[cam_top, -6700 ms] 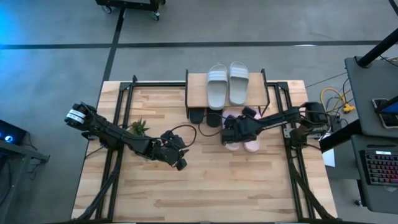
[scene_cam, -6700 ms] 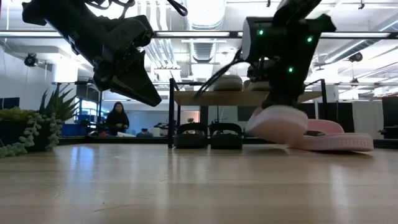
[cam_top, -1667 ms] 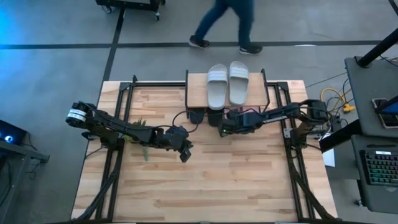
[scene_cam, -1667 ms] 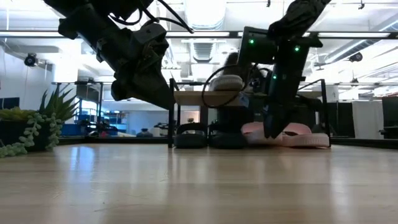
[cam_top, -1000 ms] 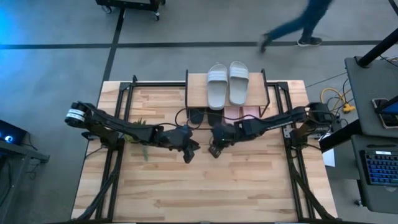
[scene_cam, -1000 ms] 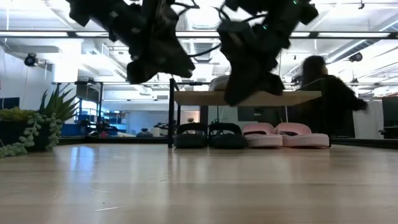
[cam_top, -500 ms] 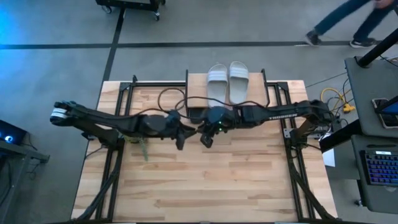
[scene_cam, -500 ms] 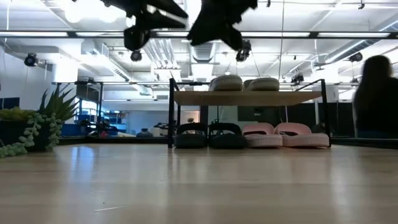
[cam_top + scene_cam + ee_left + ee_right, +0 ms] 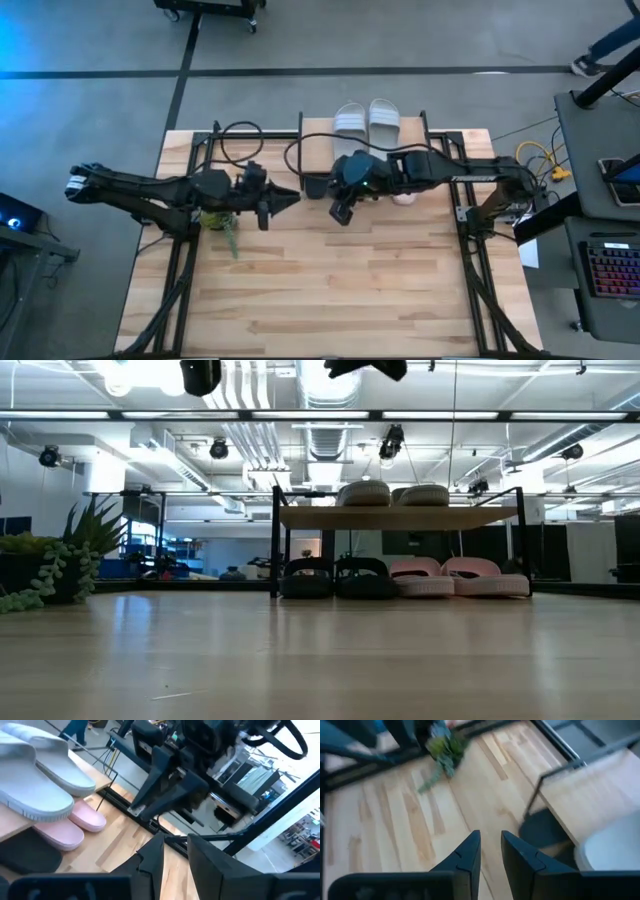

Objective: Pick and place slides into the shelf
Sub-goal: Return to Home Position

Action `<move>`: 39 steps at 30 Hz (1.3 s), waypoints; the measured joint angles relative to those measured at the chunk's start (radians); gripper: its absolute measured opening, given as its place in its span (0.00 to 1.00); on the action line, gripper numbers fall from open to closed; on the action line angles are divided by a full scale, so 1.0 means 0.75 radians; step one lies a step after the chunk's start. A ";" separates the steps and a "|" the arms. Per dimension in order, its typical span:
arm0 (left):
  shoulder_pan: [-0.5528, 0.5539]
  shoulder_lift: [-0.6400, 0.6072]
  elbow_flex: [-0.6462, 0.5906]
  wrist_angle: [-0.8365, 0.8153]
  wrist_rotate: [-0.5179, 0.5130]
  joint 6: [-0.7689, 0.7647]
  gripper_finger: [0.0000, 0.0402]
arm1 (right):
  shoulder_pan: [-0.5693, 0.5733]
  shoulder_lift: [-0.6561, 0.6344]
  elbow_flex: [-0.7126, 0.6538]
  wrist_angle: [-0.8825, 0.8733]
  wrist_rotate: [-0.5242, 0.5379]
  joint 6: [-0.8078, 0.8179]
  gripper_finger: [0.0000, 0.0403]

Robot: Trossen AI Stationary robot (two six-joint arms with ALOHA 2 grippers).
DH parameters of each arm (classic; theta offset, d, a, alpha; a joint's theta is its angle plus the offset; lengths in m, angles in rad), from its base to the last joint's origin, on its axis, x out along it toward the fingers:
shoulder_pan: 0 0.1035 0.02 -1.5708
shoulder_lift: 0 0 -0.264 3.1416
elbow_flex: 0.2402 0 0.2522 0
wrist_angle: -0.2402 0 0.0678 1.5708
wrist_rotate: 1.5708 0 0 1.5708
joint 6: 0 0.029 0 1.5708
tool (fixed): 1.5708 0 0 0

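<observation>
The shelf (image 9: 400,517) stands at the far side of the worktop (image 9: 320,660). Grey slides (image 9: 350,135) lie on its top board, with black slides (image 9: 308,576) and pink slides (image 9: 420,580) side by side beneath. Just in front of the shelf, the left gripper (image 9: 288,198) and right gripper (image 9: 340,213) hang raised, fingers (image 9: 467,855) released, slightly parted and empty.

Left arm (image 9: 150,187) and right arm (image 9: 460,170) extend inward, held high; left gripper (image 9: 175,837) and right gripper (image 9: 490,834) nearly meet, each empty with narrowly parted fingers.
</observation>
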 joint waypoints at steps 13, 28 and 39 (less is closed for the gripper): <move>0.000 -0.047 0.008 -0.008 0.192 0.019 0.18 | 0.016 -0.129 0.019 0.048 -0.095 -0.016 0.17; 0.000 -0.518 -0.161 -0.221 0.119 0.117 0.18 | 0.100 -0.903 -0.672 -0.012 0.159 0.251 0.17; 0.000 -0.761 -0.345 -0.185 0.064 0.077 0.18 | 0.129 -1.460 -1.087 0.302 0.119 0.470 0.17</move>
